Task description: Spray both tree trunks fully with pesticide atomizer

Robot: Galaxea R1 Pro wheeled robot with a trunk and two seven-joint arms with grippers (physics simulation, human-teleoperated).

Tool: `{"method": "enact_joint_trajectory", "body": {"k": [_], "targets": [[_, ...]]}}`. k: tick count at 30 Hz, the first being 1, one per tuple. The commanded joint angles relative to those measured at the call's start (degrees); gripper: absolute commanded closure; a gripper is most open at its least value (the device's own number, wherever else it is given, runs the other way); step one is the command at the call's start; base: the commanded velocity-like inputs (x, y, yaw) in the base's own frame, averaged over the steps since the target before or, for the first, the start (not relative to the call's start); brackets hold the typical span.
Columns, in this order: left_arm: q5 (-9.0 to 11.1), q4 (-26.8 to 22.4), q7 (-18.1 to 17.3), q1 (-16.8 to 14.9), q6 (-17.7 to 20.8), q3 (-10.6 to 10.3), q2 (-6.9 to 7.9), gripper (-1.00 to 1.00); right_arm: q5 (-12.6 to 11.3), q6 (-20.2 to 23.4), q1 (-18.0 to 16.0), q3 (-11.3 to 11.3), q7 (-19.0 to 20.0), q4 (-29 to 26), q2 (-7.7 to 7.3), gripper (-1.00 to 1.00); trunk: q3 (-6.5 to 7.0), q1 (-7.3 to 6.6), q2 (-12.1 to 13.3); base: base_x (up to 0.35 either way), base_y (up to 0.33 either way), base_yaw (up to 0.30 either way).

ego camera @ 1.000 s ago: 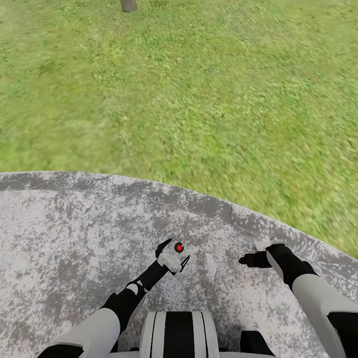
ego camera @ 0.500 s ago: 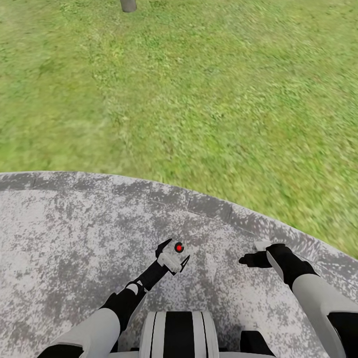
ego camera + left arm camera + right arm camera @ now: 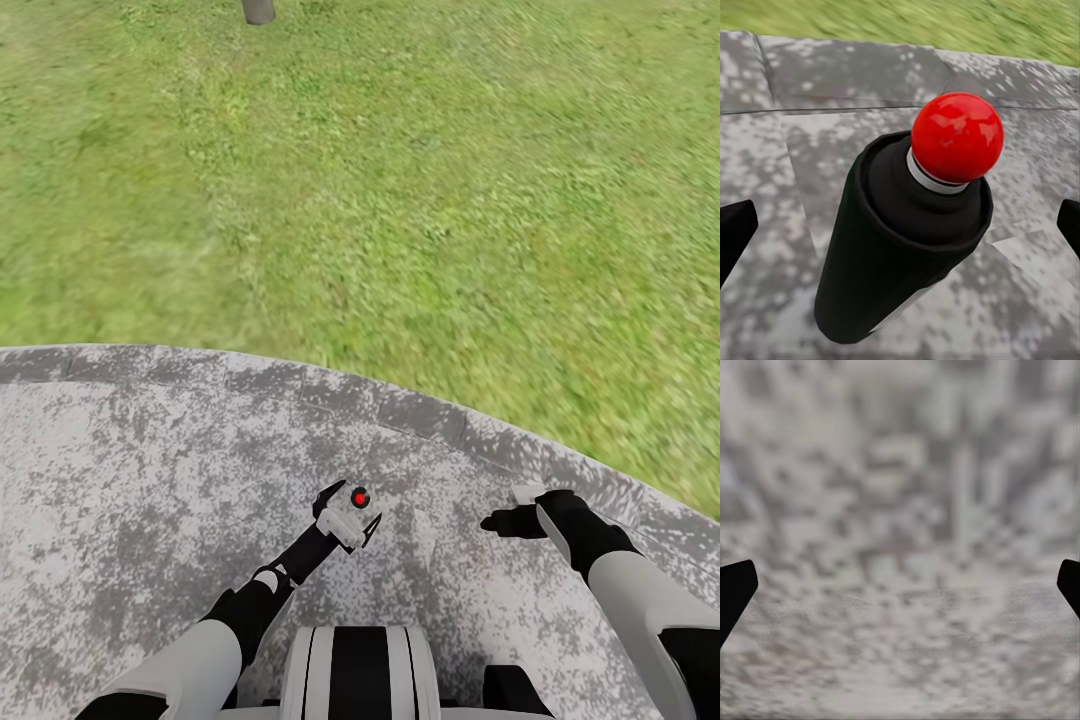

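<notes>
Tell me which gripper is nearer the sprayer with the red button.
Left. The left gripper is right at the sprayer, its fingertips on either side of it. The right gripper hovers apart to the sprayer's right, over bare stone paving.

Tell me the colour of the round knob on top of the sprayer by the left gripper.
Glossy red knob on the pesticide atomizer, clearest in the left wrist view.

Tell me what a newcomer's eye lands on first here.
The red ball capping the dark-looking pesticide atomizer, close between the left pincer fingertips over speckled grey paving. Next, the wide green lawn beyond the paving's curved edge, and the right pincer open, holding nothing.
</notes>
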Motion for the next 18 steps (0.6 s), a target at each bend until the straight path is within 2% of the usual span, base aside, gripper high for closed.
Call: {"method": "enact_joint_trajectory", "body": {"k": [1,2,18], "targets": [[0.0,0.0,-0.01,0.0,0.0,0.0,0.0,-1.0,0.0,0.0,-0.01,0.0,0.0,0.0,0.0,-1.0,0.0,0.0,0.0,0.0,0.0,0.0],[0.0,0.0,0.01,0.0,0.0,0.0,0.0,1.0,0.01,0.0,-0.02,0.0,0.0,0.0,0.0,-1.0,0.0,0.0,0.0,0.0,0.0,0.0],[0.0,-0.02,-0.03,0.0,-0.01,0.0,0.0,1.0,0.1,0.0,-0.02,0.01,-0.03,0.09,0.0,-1.0,0.0,0.0,0.0,0.0,0.0,0.0]]}}
